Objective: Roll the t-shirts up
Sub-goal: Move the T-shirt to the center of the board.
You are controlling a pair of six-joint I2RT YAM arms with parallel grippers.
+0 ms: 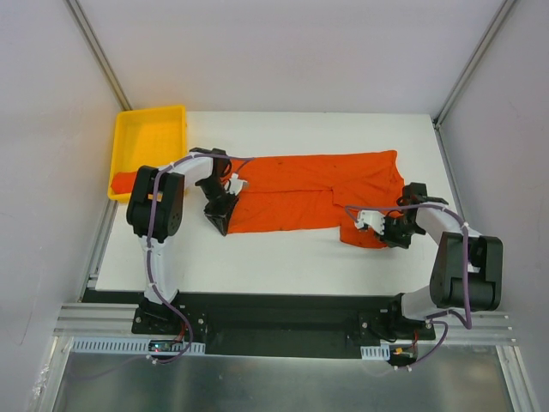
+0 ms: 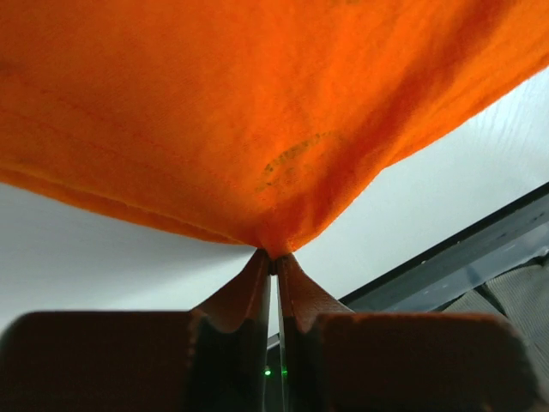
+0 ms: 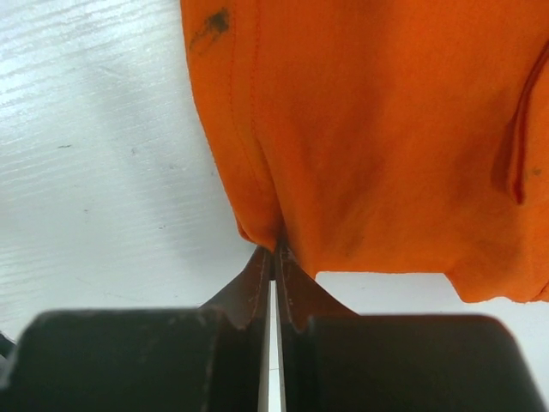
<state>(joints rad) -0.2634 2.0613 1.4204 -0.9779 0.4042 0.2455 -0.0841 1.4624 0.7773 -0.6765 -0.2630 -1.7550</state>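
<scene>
Two grippers are pinching opposite ends of the t-shirt (image 1: pixel 309 190), which is lying flat on the table (image 1: pixel 292 257), long axis running left to right, the left gripper (image 2: pixel 273 257) clamping its left edge, the right gripper (image 3: pixel 274 249) its near right corner.

My left arm (image 1: pixel 155 209) and right arm (image 1: pixel 467 273) look alike to me: bulky black joint housings joined by smooth white links. A purple cable (image 1: pixel 158 249) runs along each, looping free near the wrist. Each stands on a squat black base (image 1: pixel 153 319) with a small wired board (image 1: pixel 159 346) at its foot. The left gripper (image 1: pixel 225 225) and right gripper (image 1: pixel 383 232) are black, with white parts just behind. Up close, my fingers (image 2: pixel 240 296) are dark wedges tapering to thin tips.
</scene>
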